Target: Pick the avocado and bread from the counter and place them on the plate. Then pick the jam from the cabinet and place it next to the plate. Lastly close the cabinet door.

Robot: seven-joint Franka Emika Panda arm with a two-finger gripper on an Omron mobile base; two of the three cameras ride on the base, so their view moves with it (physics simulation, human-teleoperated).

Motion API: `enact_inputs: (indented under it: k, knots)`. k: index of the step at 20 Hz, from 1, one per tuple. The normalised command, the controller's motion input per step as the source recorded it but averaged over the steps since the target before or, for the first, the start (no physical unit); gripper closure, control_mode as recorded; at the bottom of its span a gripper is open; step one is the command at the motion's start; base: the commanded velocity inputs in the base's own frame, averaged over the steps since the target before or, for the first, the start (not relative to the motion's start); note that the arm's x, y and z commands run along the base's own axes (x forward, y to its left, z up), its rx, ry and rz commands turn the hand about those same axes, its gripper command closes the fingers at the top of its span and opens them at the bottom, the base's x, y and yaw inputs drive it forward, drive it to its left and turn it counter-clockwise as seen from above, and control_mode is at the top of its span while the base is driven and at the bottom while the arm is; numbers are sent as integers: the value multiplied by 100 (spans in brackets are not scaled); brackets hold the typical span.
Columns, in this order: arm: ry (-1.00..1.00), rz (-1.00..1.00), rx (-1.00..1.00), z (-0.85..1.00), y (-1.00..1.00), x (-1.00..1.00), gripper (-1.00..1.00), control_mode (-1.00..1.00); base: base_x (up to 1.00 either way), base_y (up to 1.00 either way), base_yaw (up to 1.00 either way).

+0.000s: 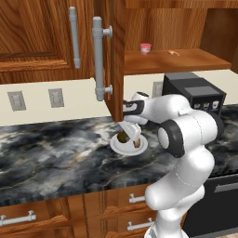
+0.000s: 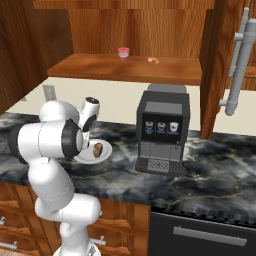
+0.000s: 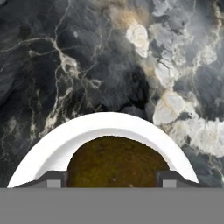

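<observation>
Now, sweeping from the left of my left base view, I see a closed cupboard, then the cabinet door (image 1: 116,56) standing open with its grey bar handle (image 1: 98,58) toward me. Below it runs the table (image 1: 51,148), dark marble with pale veins. On it sits the plate (image 1: 117,146), and the fingers (image 1: 128,135) are lowered right over it. The avocado (image 1: 122,136) lies on the plate between them; the bread (image 1: 137,143) lies on the plate just beside it, to the right. In my hand view the avocado (image 3: 114,162) sits between the two tips (image 3: 53,179), which stand apart on either side of it, with the white plate rim (image 3: 48,151) arching behind. I cannot tell whether the tips touch the fruit or stand just clear of it. Further right and above, inside the open cabinet (image 1: 176,59), the jam (image 1: 145,48) stands upright on the shelf, with a small orange scrap (image 1: 173,52) well apart to its right. Under the shelf, on the table's right end, stands a dark coffee machine (image 1: 193,90). From my right base view, the bread (image 2: 98,149) shows on the plate (image 2: 102,156) beside the arm.
</observation>
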Motion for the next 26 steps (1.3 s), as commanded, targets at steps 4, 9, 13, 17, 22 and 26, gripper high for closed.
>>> enact_inputs:
  k: [4, 9, 13, 17, 22, 26]
  knots:
    - [0, 0, -5, -19, -1, 0, 100, -100, 0, 0, 0]
    - [0, 0, -2, -11, 0, 0, 100, -100, 0, 0, 0]
    - [0, 0, -4, -16, 0, 0, 100, -100, 0, 0, 0]
    - [0, 0, -4, -6, 0, 0, -100, -100, 0, 0, 0]
    - [-10, 0, -2, 20, 0, -13, -100, -100, 0, 0, 0]
    - [-5, -1, -6, 19, 0, -10, -100, -100, 0, 0, 0]
